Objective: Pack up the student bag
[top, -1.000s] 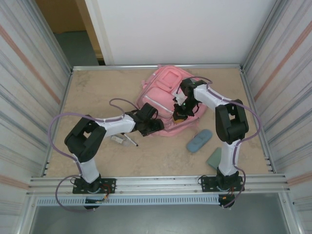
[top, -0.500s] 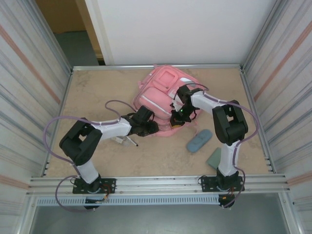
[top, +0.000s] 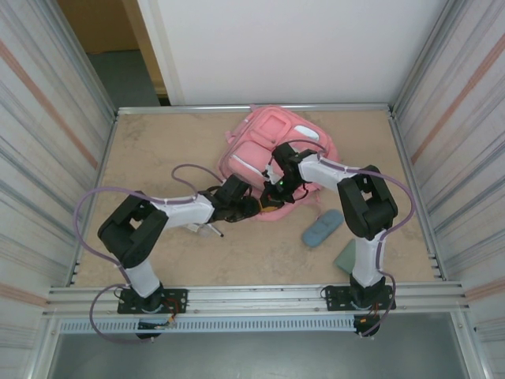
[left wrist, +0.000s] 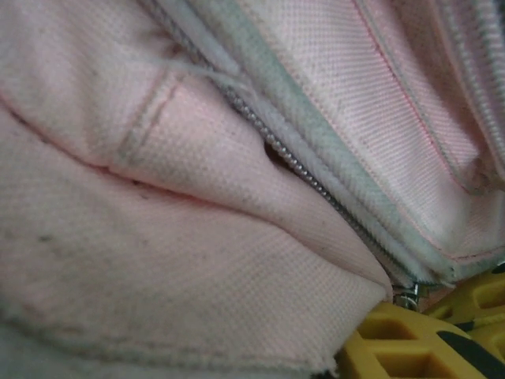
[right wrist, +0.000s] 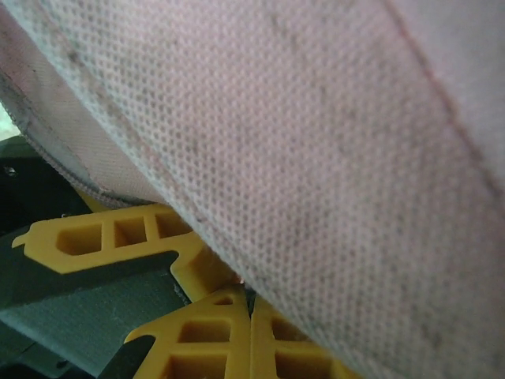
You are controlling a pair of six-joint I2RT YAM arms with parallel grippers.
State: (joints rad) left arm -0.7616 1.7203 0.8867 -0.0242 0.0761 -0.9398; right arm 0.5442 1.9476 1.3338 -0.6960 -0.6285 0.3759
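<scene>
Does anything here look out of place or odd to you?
The bag lies slumped and askew, its near edge bunched up; the pencil case lies loose on the table near it, not packed.

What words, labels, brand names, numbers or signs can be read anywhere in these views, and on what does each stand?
No text can be read in any view.
student bag: plain pink fabric with white trim and zips; no print or tag text, even close up in the wrist views.
pencil case: no marking visible; too small to rule out fine print.
table: no label or sign.
</scene>
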